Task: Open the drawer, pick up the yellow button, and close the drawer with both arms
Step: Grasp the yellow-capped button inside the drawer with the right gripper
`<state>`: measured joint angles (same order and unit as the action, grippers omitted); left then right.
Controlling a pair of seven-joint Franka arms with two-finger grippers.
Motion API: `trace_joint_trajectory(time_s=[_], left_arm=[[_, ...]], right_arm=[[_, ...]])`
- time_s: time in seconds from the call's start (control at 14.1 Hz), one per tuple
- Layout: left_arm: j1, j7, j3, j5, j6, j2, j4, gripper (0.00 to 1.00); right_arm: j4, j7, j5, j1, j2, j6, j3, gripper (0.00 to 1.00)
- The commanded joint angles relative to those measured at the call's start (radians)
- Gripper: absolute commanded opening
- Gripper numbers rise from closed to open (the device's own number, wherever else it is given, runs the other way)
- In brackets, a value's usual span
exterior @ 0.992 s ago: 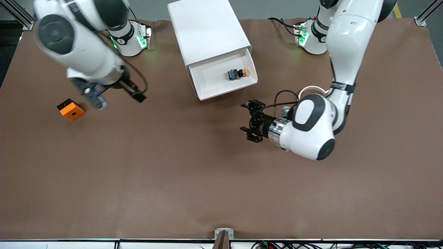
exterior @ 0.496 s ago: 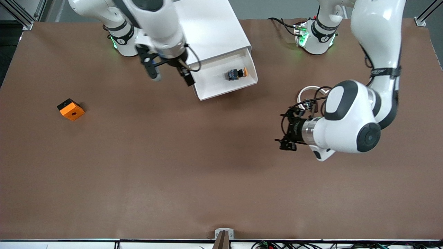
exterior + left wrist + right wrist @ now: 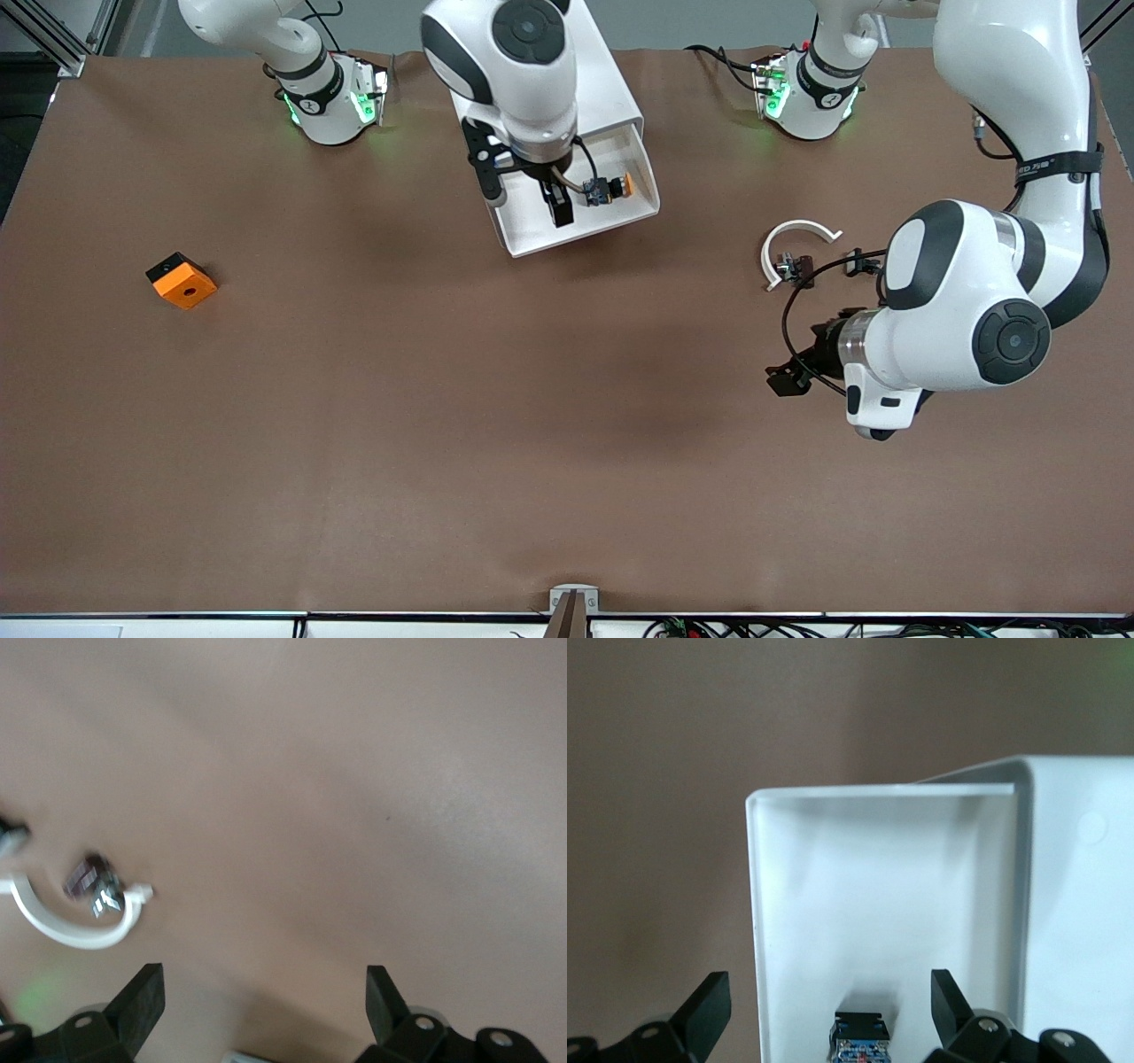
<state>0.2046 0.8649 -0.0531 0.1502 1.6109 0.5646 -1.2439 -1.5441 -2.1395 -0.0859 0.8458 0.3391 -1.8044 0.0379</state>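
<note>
The drawer [image 3: 542, 229] stands pulled out of the white cabinet [image 3: 613, 99]. The button [image 3: 608, 188], black with blue marks and an orange cap, lies in the tray toward the left arm's end. My right gripper [image 3: 529, 208] is open over the drawer, just beside the button. In the right wrist view the button [image 3: 859, 1038] shows between the open fingers [image 3: 709, 1003], on the drawer's white floor [image 3: 877, 904]. My left gripper [image 3: 791, 372] is open and empty over bare table, away from the drawer. It also shows in the left wrist view [image 3: 263, 1001].
A white curved band with small black clips [image 3: 797, 248] lies on the table beside the left arm, also in the left wrist view [image 3: 71, 923]. An orange square block with a hole [image 3: 182, 281] lies toward the right arm's end of the table.
My right arm has swung from above the orange block across to the open drawer. My left arm has drawn back from the drawer toward its own end of the table.
</note>
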Motion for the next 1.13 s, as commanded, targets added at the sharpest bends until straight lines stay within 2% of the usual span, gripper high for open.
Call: trace_joint_trajectory(time_s=[0.0, 0.21, 0.57, 0.85, 1.06], left_arm=[[0.018, -0.13, 0.007, -0.089, 0.023, -0.041, -0.016, 1.0], [0.013, -0.217, 0.006, -0.104, 0.032, -0.069, -0.02, 1.0], [0.029, -0.222, -0.005, -0.107, 0.026, -0.074, -0.058, 1.0], [0.029, -0.213, -0.04, -0.107, 0.026, -0.075, -0.115, 1.0], [0.036, -0.215, -0.05, -0.106, 0.024, -0.081, -0.149, 1.0]], right_arm=[[0.096, -0.074, 0.015, 0.035, 0.073, 0.016, -0.013, 1.0], [0.104, -0.103, 0.015, 0.045, 0.099, -0.018, -0.013, 1.0], [0.11, -0.122, 0.005, 0.055, 0.124, -0.027, -0.012, 1.0], [0.142, -0.12, -0.003, 0.073, 0.164, -0.029, -0.01, 1.0], [0.159, -0.115, -0.037, 0.09, 0.169, -0.027, -0.01, 1.0]])
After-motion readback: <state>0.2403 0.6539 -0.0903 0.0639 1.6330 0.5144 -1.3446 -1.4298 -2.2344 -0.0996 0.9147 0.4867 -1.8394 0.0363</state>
